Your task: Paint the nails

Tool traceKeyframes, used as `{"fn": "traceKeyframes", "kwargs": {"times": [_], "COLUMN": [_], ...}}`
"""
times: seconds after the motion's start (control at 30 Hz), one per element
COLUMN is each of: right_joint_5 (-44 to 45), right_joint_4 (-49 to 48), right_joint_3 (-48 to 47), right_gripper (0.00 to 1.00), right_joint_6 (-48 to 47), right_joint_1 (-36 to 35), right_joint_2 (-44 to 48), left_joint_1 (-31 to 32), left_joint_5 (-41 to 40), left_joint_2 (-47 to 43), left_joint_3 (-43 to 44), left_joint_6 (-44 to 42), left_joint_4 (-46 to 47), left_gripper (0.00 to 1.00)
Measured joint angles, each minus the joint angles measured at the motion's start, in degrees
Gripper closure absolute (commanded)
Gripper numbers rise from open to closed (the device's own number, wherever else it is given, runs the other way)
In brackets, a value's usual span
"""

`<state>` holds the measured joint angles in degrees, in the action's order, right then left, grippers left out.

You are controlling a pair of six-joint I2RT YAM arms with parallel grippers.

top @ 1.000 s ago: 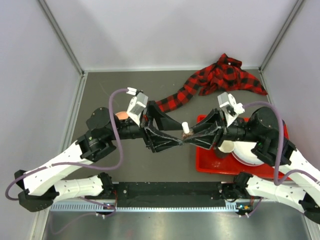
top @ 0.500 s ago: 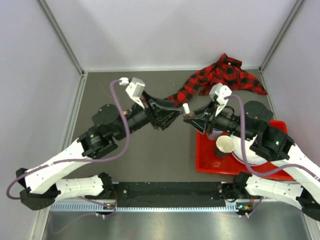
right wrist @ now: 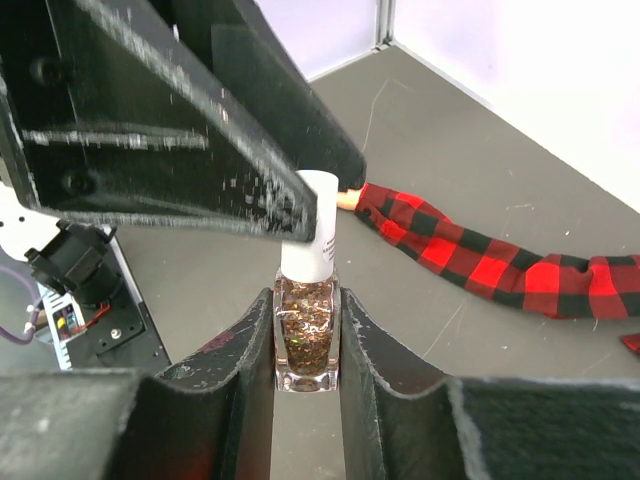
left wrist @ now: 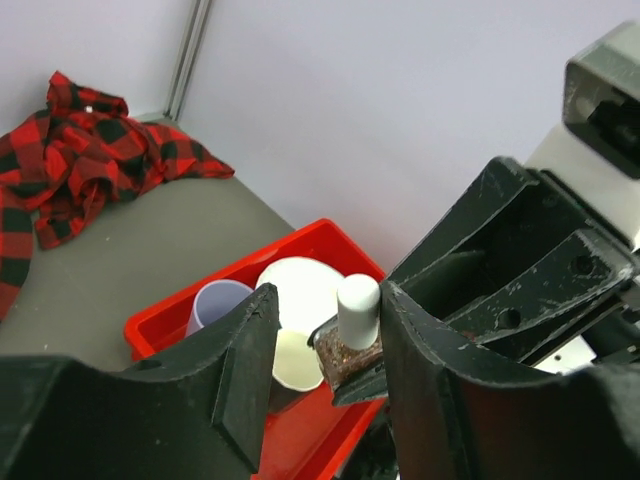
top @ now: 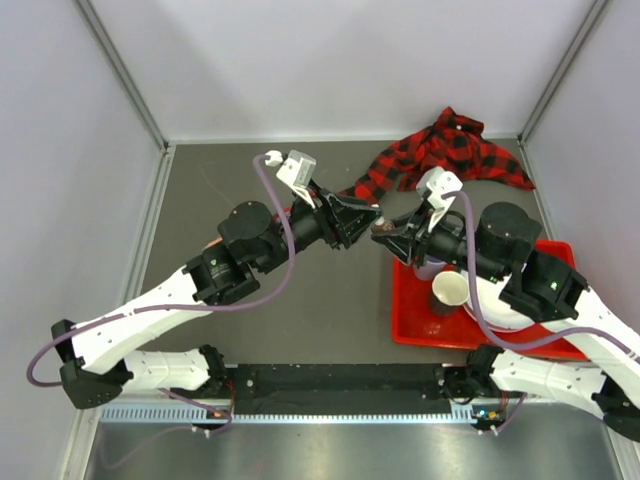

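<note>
Bottle (right wrist: 306,345) clamped in right jaws, left jaws open astride white cap (left wrist: 358,305), gap one side only

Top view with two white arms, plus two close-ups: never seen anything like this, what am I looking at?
Two robot arms, bolted side by side, each end in a two-finger gripper. The wide picture looks down from above; the close-ups come from a camera on each wrist. The right gripper is clamped on a small bottle of glittery polish with a white cap. The left gripper is open, its fingers either side of that cap. On the grey table lie a plaid sleeve and a red tray holding cups and a white dish.
</note>
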<state>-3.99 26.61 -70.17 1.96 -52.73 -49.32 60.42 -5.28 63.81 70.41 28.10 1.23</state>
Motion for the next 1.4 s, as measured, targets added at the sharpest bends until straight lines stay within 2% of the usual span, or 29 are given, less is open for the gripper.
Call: {"fn": "traceKeyframes", "kwargs": {"times": [0.2, 0.23, 0.3, 0.47, 0.57, 0.8, 0.97, 1.0, 1.03, 1.07, 1.13, 1.17, 1.27, 1.37, 1.4], "right_joint_5": [-0.1, -0.2, -0.2, -2.3, -6.2, -25.1, -39.1, -40.8, -42.0, -42.6, -42.3, -41.4, -35.5, -28.2, -25.6], "right_joint_4": [-0.2, -0.3, -0.1, -0.2, -0.8, -9.4, -18.8, -20.3, -21.6, -22.0, -22.3, -22.3, -19.6, -14.7, -13.2], "right_joint_3": [0.0, 0.0, 0.0, 0.0, 0.0, 3.9, 5.9, 6.3, 6.8, 7.0, 7.1, 7.1, 5.9, 3.6, 2.9], "right_gripper": [1.00, 1.00, 1.00, 1.00, 1.00, 1.00, 1.00, 1.00, 1.00, 1.00, 1.00, 1.00, 1.00, 1.00, 1.00], "right_joint_6": [0.1, 0.2, 0.3, 1.7, 2.8, 9.5, 17.1, 18.3, 19.1, 19.7, 20.1, 19.8, 17.0, 13.2, 11.8], "right_joint_1": [0.0, 0.0, 0.0, 0.0, 0.0, 0.0, 0.0, -0.1, -0.1, -0.1, -0.1, -0.1, -0.1, -0.1, -0.1], "right_joint_2": [0.2, 0.3, 0.5, 2.5, 4.4, 8.1, 5.8, 5.5, 5.3, 5.2, 5.1, 5.0, 5.0, 5.0, 4.8], "left_joint_1": [0.0, 0.0, -0.2, -1.1, -1.4, -1.6, -1.5, -1.5, -1.5, -1.5, -1.3, -1.2, -0.5, -0.1, -0.1], "left_joint_5": [2.8, 3.8, 5.3, 13.3, 20.4, 39.7, 49.8, 50.7, 51.3, 51.5, 50.1, 48.2, 41.7, 32.0, 28.5], "left_joint_2": [0.6, 0.8, 1.1, 1.4, 1.3, 0.8, 0.4, 0.1, -0.3, -0.8, -2.1, -3.0, -5.8, -8.5, -9.2], "left_joint_3": [0.0, 0.0, 0.0, -0.2, -1.7, -8.1, -8.4, -8.3, -8.1, -7.6, -5.9, -4.7, -3.1, -1.9, -1.5], "left_joint_6": [1.8, 2.2, 2.3, 2.2, 2.7, 7.5, 9.6, 9.4, 8.7, 7.6, 4.4, 2.7, -1.3, -2.7, -2.8], "left_joint_4": [3.3, 3.5, 4.0, 7.8, 14.1, 35.1, 41.2, 41.0, 39.7, 37.3, 30.4, 25.8, 14.2, 5.1, 2.9], "left_gripper": [0.75, 0.90, 1.00, 1.00, 1.00, 1.00, 1.00, 0.95, 0.81, 0.74, 0.59, 0.49, 0.37, 0.33, 0.26]}}
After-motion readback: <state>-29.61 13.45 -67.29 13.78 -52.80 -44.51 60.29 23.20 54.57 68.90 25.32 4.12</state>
